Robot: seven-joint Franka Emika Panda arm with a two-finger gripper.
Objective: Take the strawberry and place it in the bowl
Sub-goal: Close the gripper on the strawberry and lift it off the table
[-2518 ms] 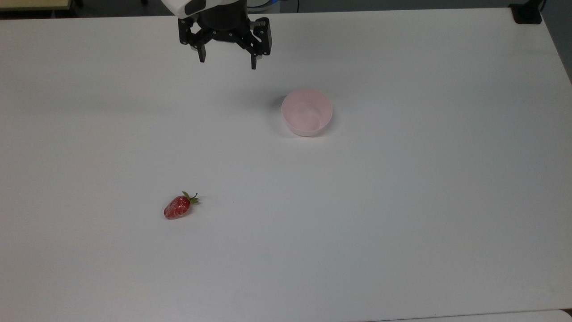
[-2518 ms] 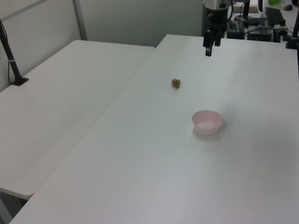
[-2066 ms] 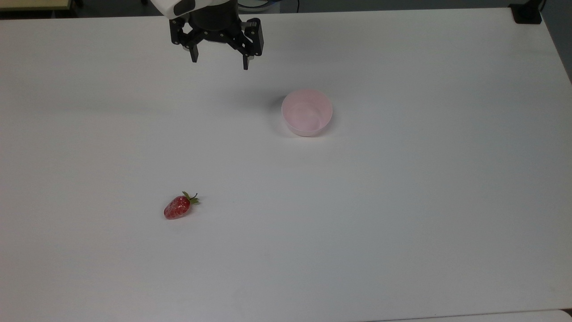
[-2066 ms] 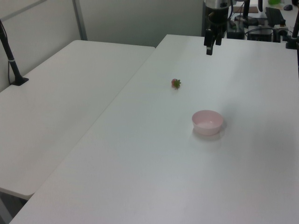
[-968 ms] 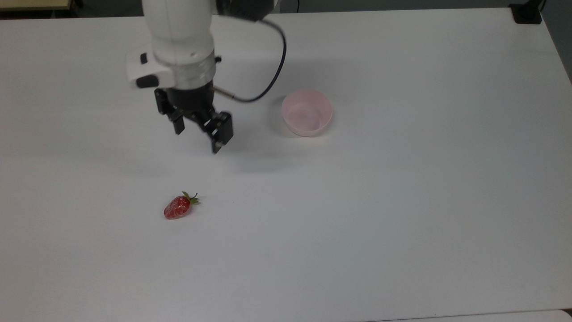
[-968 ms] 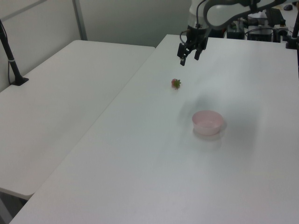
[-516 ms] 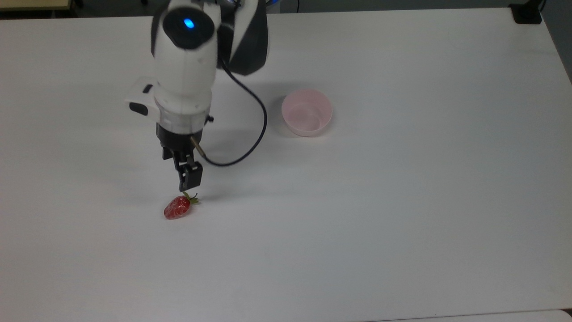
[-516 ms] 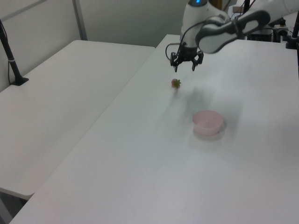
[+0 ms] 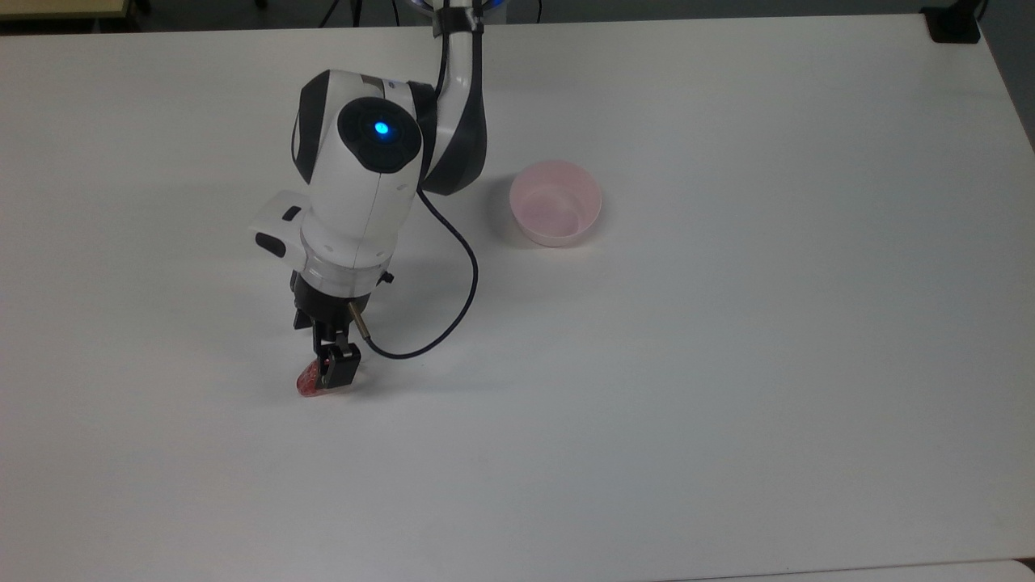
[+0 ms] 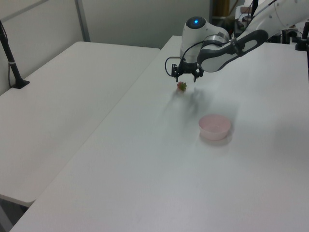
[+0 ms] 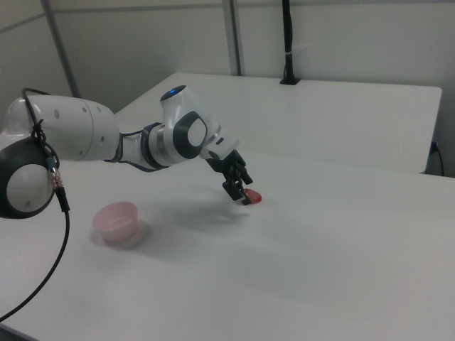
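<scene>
Red and glossy, the strawberry (image 9: 310, 382) lies on the white desk (image 9: 728, 364), and the claw (image 9: 330, 373) is right down over it, black fingers (image 10: 194, 77) spread apart on either side of the fruit in the left view, not closed on it; whether a fingertip touches the berry cannot be told. In the top view the claw covers the berry's stem end, leaving its red tip showing. The pale pink bowl (image 9: 555, 202) stands well apart from the strawberry, up and to the top view's right, with bare desk between them. A black cable (image 9: 453, 242) loops from the arm's wrist on the bowl's side of the strawberry, clear of both.
</scene>
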